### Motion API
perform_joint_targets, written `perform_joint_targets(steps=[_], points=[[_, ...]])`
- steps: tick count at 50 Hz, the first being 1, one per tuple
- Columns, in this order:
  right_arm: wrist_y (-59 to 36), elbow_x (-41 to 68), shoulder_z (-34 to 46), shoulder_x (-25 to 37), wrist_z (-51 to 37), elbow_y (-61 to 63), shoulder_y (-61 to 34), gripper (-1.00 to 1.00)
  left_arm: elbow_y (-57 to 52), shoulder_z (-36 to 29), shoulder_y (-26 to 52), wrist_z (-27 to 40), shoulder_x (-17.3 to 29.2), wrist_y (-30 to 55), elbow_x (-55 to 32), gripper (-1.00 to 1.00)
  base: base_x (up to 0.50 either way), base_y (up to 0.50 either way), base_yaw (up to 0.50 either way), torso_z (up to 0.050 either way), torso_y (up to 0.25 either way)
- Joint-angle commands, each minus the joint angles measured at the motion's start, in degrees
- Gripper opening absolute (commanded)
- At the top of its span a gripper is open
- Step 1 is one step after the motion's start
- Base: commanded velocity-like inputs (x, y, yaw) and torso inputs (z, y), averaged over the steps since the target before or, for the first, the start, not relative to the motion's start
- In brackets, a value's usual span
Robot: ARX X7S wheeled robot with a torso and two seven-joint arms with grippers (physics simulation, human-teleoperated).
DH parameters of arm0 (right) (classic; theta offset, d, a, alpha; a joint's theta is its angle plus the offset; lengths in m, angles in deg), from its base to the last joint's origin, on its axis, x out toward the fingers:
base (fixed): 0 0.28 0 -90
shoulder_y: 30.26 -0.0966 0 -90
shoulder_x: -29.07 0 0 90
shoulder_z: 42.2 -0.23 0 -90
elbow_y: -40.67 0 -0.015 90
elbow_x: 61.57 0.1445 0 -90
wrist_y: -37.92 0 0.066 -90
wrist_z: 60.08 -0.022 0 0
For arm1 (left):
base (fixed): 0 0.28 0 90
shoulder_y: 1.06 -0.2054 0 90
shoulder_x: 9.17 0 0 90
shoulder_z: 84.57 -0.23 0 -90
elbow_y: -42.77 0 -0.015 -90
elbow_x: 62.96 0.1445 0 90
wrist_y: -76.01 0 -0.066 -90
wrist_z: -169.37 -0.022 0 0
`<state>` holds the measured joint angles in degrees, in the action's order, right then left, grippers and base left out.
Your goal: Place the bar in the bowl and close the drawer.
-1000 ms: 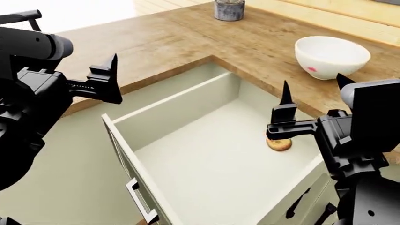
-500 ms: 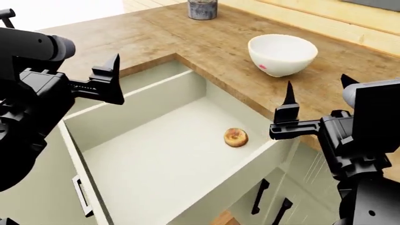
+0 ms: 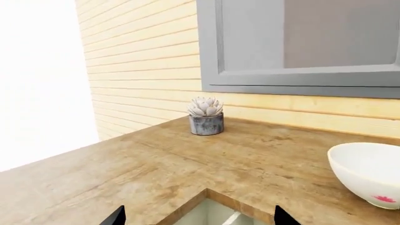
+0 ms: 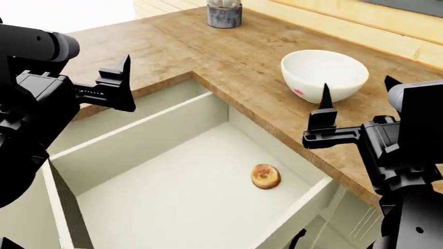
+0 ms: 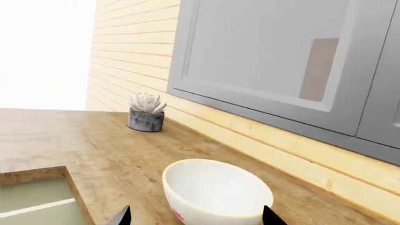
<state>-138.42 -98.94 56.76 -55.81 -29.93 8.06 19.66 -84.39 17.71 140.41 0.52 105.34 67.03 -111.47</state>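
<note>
The bar (image 4: 266, 176) lies on the floor of the open pale cream-green drawer (image 4: 159, 202), near its right wall. The white bowl (image 4: 324, 71) stands upright on the wooden counter behind the drawer; its pink mark faces me. It also shows in the right wrist view (image 5: 216, 190) and at the edge of the left wrist view (image 3: 368, 171). My right gripper (image 4: 358, 91) is open and empty, hovering just in front of the bowl, above the counter edge. My left gripper (image 3: 200, 219) is open and empty above the drawer's far left corner; one of its fingers (image 4: 123, 83) shows in the head view.
A small grey plant pot (image 4: 224, 13) stands at the back of the wooden counter (image 4: 207, 49). Grey window frames (image 3: 293, 79) sit on the plank wall behind. A black handle (image 4: 298, 237) shows on a cabinet front below the drawer's right corner.
The head view has shifted: the drawer, bar and bowl sit differently in the picture. Both grippers stay open and empty, at much the same spots in the view.
</note>
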Motion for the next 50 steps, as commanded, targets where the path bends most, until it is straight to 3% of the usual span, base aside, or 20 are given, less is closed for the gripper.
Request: perform_joint_targets(steps=[1,8,16,21,25,30,38,50], points=[[-0.32,-1.11,0.24,-0.12,0.7,-0.24,-0.43,1.0,0.19,0.05,0.22,0.5,0.27,-0.15,-0.66,1.0,0.31,0.39,0.0,0.0,0.0],[1.0,-1.4,-0.28,-0.72,0.69,-0.12,0.21,1.0,-0.21,0.89,-0.7,0.84,0.54,-0.49,-1.09,1.0,0.13,0.16,0.0,0.0,0.0],[1.84,-1.4,-0.69,-1.06,0.65,-0.72,0.76,1.0,-2.67,6.61,-0.88,4.68,1.91,0.62,-1.01,1.0,0.0,0.0,0.0,0.0,0.0],[2.14,-1.33,-1.13,-1.22,0.77,-0.84,0.89,1.0,-7.08,13.21,-3.64,6.92,4.84,3.32,-2.0,1.0,0.0,0.0,0.0,0.0,0.0],[2.39,-1.23,-1.16,-1.42,0.77,-1.09,0.73,1.0,-11.0,20.92,-4.83,8.78,6.05,8.59,-7.67,1.0,0.0,0.0,0.0,0.0,0.0],[3.04,-0.88,-1.51,-1.7,0.8,-1.4,0.9,1.0,-12.48,29.38,-10.84,16.39,9.51,8.38,-19.7,1.0,0.0,0.0,0.0,0.0,0.0],[5.55,0.92,-3.03,-2.61,0.14,-3.16,1.65,1.0,-15.59,39.73,-23.82,14.61,10.36,5.39,-20.62,1.0,0.0,0.0,0.0,0.0,0.0],[6.85,3.21,-3.25,-3.18,-1.29,-4.55,1.69,1.0,-16.63,44.2,-46.1,3.59,5.43,-8.95,-5.46,1.0,0.0,0.0,0.0,0.0,0.0]])
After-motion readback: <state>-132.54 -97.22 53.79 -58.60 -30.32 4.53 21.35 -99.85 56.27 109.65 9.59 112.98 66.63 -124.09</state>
